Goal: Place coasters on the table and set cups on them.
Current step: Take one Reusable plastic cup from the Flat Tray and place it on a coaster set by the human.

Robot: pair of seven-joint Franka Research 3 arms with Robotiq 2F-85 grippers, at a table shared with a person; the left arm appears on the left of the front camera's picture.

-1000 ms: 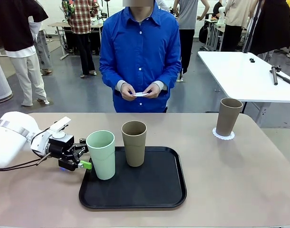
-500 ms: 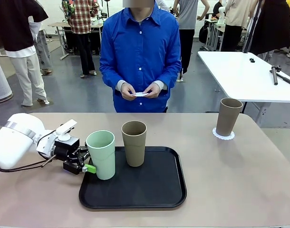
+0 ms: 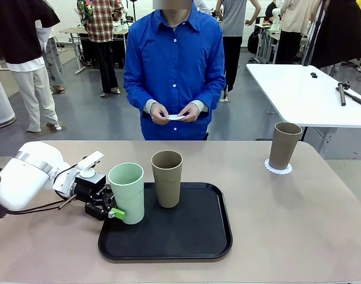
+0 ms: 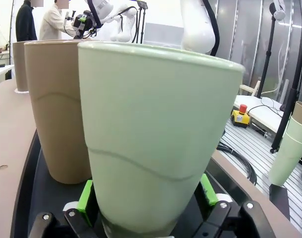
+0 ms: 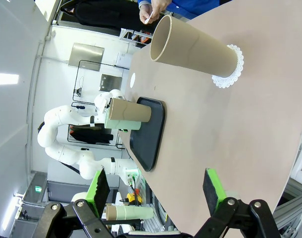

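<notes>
A pale mint-green matte tumbler (image 3: pixel 126 190) stands upright at the left edge of a black rounded-rectangle tray (image 3: pixel 186 236), lower left of centre in the front view. The left claw (image 3: pixel 112 211) straddles its lower part. Its jaws are spread wide, with a green pad (image 4: pixel 84 196) on either side of the base; I cannot tell whether the pads touch the wall. Just beside it on the tray, toward the frame's middle and apart from the mint one, stands a tan-brown tumbler (image 3: pixel 167 178). A second tan-brown tumbler (image 3: pixel 284 145) stands at the right of the frame on a white lacy paper doily (image 3: pixel 278 168). This doily lies on the large beige-pink desk (image 3: pixel 299 225), which also carries the tray. At upper centre a person (image 3: pixel 174 59) in a blue shirt holds a small white doily (image 3: pixel 174 117) in both hands. In the right wrist view the right claw (image 5: pixel 157 191) hangs open with nothing between its pads.
</notes>
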